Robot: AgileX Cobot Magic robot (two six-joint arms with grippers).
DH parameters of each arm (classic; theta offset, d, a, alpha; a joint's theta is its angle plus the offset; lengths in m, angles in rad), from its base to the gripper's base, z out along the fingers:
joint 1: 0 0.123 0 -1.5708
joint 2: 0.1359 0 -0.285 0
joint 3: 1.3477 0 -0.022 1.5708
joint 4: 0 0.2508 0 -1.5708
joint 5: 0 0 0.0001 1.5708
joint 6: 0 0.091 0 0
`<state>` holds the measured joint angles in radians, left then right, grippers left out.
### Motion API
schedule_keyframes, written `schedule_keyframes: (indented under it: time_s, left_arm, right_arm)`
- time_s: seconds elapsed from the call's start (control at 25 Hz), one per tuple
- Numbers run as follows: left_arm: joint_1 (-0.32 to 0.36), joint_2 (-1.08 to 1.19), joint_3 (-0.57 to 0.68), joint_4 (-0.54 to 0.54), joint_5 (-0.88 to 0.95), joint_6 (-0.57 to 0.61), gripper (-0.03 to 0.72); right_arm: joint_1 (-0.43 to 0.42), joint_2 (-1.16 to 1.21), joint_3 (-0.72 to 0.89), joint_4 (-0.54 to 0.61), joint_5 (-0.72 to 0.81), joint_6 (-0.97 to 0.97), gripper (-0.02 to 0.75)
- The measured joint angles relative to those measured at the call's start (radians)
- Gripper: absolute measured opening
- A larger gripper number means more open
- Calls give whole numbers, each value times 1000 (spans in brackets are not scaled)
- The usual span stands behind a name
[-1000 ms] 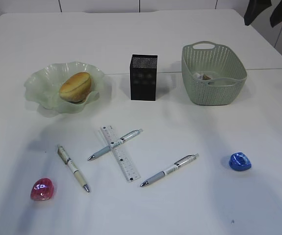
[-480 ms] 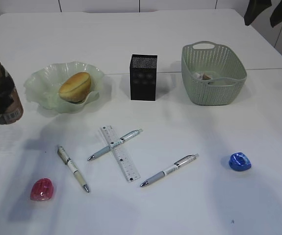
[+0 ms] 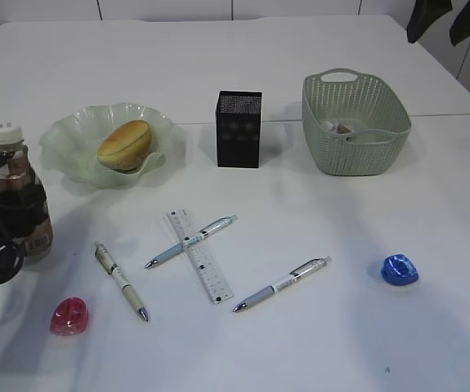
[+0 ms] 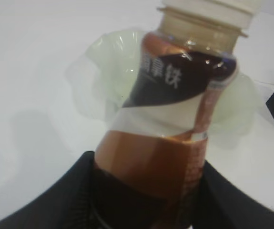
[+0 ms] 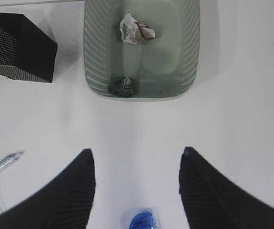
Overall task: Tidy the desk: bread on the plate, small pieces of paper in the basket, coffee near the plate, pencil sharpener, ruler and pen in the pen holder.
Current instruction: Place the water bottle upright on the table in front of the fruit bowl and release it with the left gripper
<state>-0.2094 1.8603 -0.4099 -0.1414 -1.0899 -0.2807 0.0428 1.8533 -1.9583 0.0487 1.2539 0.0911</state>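
Note:
My left gripper (image 3: 10, 222) is shut on the coffee (image 3: 20, 192), a brown bottle with a white cap, held upright at the desk's left edge, left of the plate (image 3: 64, 135). The bread (image 3: 125, 144) lies on that plate. In the left wrist view the coffee (image 4: 175, 119) fills the space between the fingers (image 4: 70, 191). The ruler (image 3: 200, 255) and three pens (image 3: 192, 241) lie in the middle. A pink pencil sharpener (image 3: 70, 316) and a blue one (image 3: 400, 269) sit in front. My right gripper (image 5: 137, 151) hangs open above the blue one (image 5: 144, 222). Paper pieces (image 5: 136, 28) lie in the basket (image 5: 91, 47).
The black mesh pen holder (image 3: 239, 129) stands at the back centre between the plate and the basket (image 3: 355, 122). A seam in the desk runs behind them. In the exterior view the right gripper (image 3: 449, 20) shows only as dark shapes at the top right.
The coffee has come in from the left edge in my left gripper, moving right and lower toward the desk. The right arm and all other things have stayed put.

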Motion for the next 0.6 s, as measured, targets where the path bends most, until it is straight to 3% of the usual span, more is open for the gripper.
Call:
schedule_keyframes:
  time_s: [0.6]
  left_arm:
    - [0, 123, -159, -18, -7, 31, 371]
  right_arm:
    - [0, 6, 0, -49, 0, 0, 447]
